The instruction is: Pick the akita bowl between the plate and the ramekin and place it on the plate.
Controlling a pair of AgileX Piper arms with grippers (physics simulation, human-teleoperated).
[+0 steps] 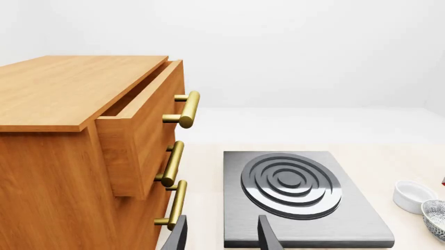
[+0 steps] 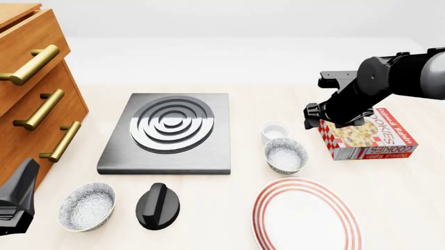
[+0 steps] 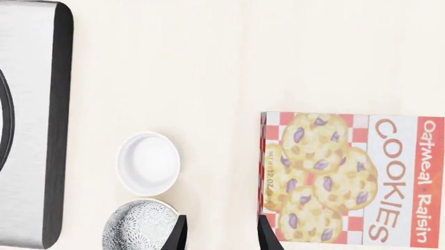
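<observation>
Left hand (image 1: pixel 221 234) sits low at the near left bench corner, fingers parted with nothing between them, facing the drawer cabinet (image 2: pixel 28 94) and grey stove plate (image 2: pixel 170 130). Rightward come a stray speckled bowl (image 2: pixel 87 206) and a black knob (image 2: pixel 158 206). Next, the ramekin (image 2: pixel 275 130), the akita bowl (image 2: pixel 286 154) just before it, then the plate (image 2: pixel 306 216) nearest. Right hand (image 3: pixel 221 232) hovers open and empty between akita bowl and cookie box (image 2: pixel 368 134).

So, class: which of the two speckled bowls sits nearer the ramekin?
The akita bowl between the ramekin and plate; the other bowl sits beside the black knob.
</observation>
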